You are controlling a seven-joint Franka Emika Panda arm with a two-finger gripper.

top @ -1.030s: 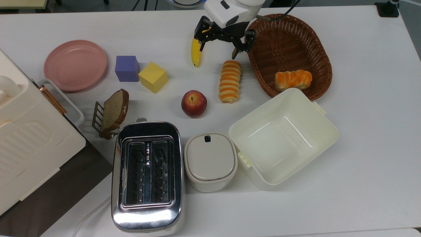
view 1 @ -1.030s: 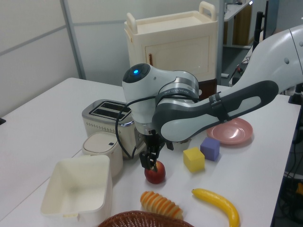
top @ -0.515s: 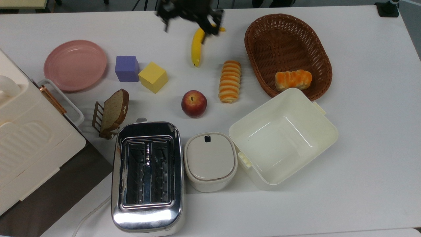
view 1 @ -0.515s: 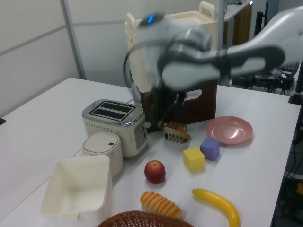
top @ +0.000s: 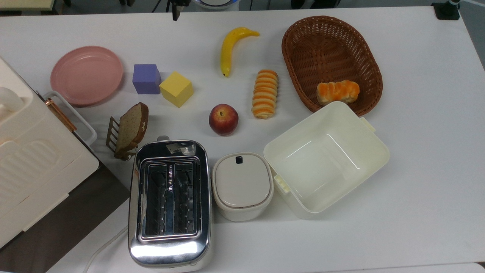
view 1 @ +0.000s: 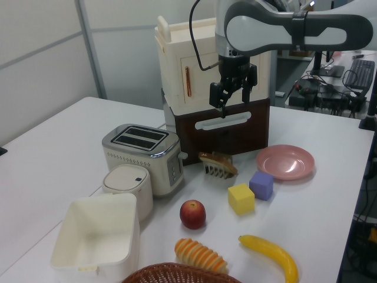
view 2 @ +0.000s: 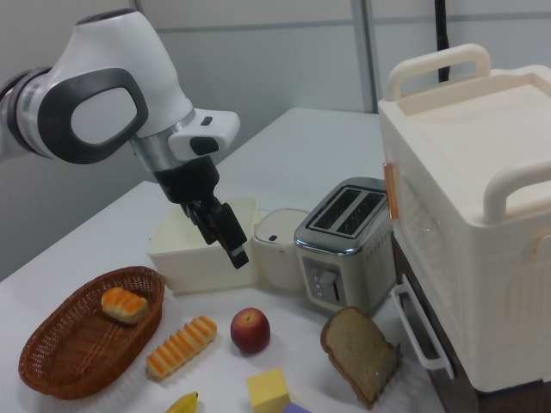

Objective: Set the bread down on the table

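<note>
The bread (top: 264, 93) is a long ridged roll, cream with orange stripes. It lies flat on the white table (top: 416, 151), between the apple (top: 223, 119) and the wicker basket (top: 329, 49). It also lies at the left view's front edge as the bread (view 1: 199, 254) and low in the right view as the bread (view 2: 181, 346). My gripper (view 1: 231, 97) hangs high in the air in front of the cream cabinet (view 1: 215, 65), open and holding nothing. In the right view the gripper (view 2: 225, 237) is well above the bread and apart from it.
A stubby orange roll (top: 338, 92) lies in the basket. A banana (top: 229, 47), yellow cube (top: 176, 89), purple cube (top: 146, 79) and pink plate (top: 87, 75) sit further back. Nearer are a cream tub (top: 326, 159), lidded pot (top: 242, 185), toaster (top: 169, 201) and a brown slice on a rack (top: 130, 129).
The arm has risen from the air near the bread and swung to the top view's left, up toward the cabinet. The bread has stayed in place on the table.
</note>
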